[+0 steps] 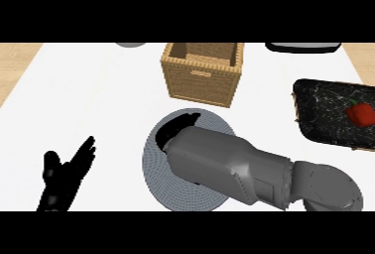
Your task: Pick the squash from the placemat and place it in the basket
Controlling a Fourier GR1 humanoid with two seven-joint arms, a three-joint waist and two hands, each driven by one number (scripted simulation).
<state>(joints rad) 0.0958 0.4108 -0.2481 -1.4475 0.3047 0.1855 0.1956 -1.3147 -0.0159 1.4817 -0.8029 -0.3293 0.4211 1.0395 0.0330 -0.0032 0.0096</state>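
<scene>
You cannot see the squash: the right hand (178, 130) lies over the upper part of the round grey placemat (164, 191) and hides whatever sits there. Only dark fingers show past the end of the bulky grey right forearm (234, 166), which crosses the mat from the lower right. You cannot tell from here whether those fingers are apart, together or clamped round anything.

Just beyond the mat's far edge stands the wicker basket (201, 82), square and open at the top, with nothing visible inside the part you can see. It stands close to the mat, directly above the right hand in the head view.

Your left hand (67, 173) shows at the lower left, well apart from the mat, fingers straight and spread, pointing up and away, holding nothing.

Off to the right, a dark speckled tray (322, 111) rests on the white counter (81, 99), carrying a red pepper (360, 113) near its right side. At the far edge of the counter you see part of a grey round object (132, 44) on the left and a dark flat object (304, 47) on the right, both cut off by the view.
</scene>
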